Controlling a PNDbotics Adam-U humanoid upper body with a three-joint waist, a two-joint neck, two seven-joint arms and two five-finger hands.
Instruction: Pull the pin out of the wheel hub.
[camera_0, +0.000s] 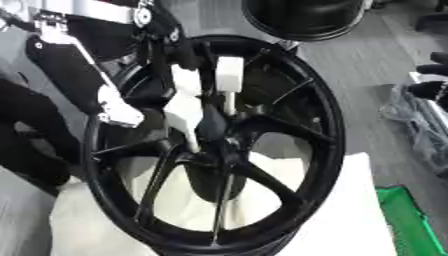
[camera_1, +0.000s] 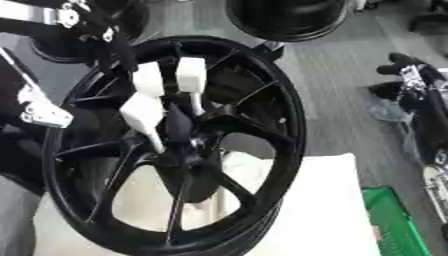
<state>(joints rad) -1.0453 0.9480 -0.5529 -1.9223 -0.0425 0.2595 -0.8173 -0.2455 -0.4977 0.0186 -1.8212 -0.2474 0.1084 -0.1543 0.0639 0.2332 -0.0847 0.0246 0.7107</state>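
A black spoked wheel (camera_0: 324, 125) lies tilted on white padding (camera_0: 350, 210). At its hub (camera_0: 219, 145) a dark tapered pin (camera_1: 179, 125) stands up from the centre. My left hand (camera_1: 144, 107) reaches in from the upper left, and its white-tipped fingers (camera_1: 191, 74) are gathered round the pin's upper part, pinching it. How deep the pin sits in the hub is hidden by the fingers. My right hand (camera_1: 411, 80) rests off to the right of the wheel over the floor, fingers relaxed and holding nothing.
A second black wheel (camera_0: 302, 17) lies beyond the rim at the top. A crumpled clear plastic bag (camera_0: 420, 120) sits on the grey floor at the right. A green object (camera_0: 407, 220) lies at the lower right beside the padding.
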